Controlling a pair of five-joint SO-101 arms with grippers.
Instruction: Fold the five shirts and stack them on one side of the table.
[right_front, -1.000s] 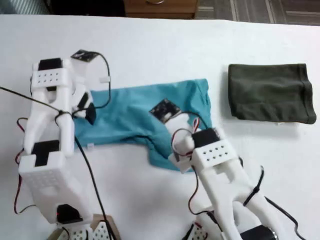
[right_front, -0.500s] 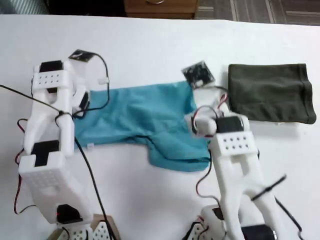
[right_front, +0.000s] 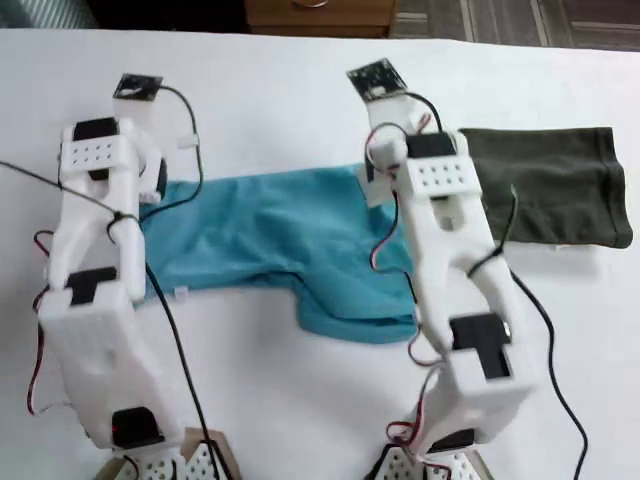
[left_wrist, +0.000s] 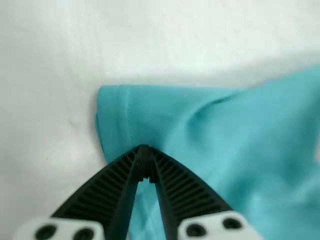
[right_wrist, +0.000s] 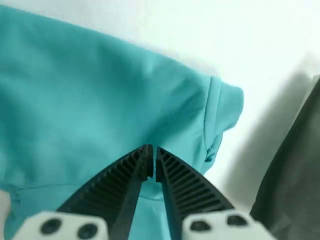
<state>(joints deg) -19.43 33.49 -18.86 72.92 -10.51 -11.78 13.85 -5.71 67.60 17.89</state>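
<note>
Table (right_front: 300, 90) in front of you is covered in white, with a wooden cabinet (right_front: 320, 15) past its far edge. Your teal shirt (right_front: 270, 235) lies spread mid-table. The folded dark green shirt (right_front: 560, 190) sits to its right. Your left gripper (left_wrist: 144, 152) is clamped on the teal hem. Your right gripper (right_wrist: 150, 152) has its jaws together on the opposite corner.

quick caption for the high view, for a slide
Left gripper and right gripper, both shut, at the far corners of the teal shirt on the white table; folded dark green shirt alongside.
</note>
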